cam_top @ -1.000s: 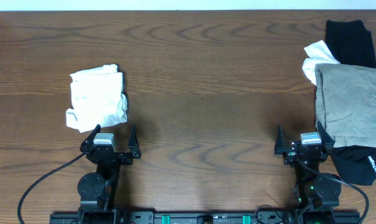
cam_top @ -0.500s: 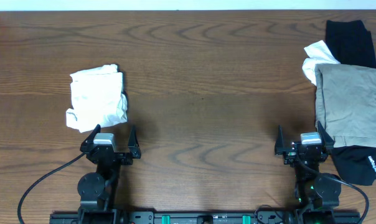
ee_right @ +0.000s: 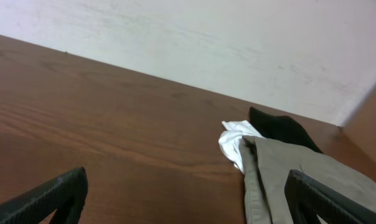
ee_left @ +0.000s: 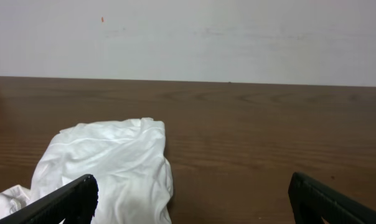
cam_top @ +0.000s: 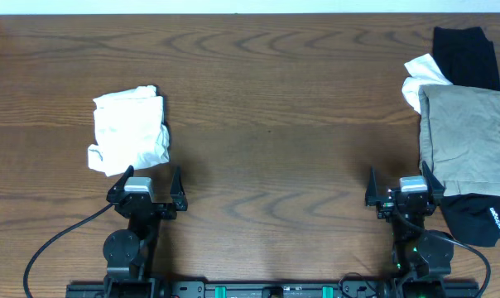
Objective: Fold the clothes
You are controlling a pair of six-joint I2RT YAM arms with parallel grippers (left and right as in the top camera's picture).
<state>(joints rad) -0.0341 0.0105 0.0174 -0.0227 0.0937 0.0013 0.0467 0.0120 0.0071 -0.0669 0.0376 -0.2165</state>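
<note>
Both grippers are empty with jaws spread wide, parked at the near table edge. The left gripper is just short of the white T-shirt, a roughly folded rectangle on the left of the table, not touching it. The right gripper is beside the right-edge pile: a grey-beige garment lies over black garment, and a white cloth pokes out at the far-left corner.
</note>
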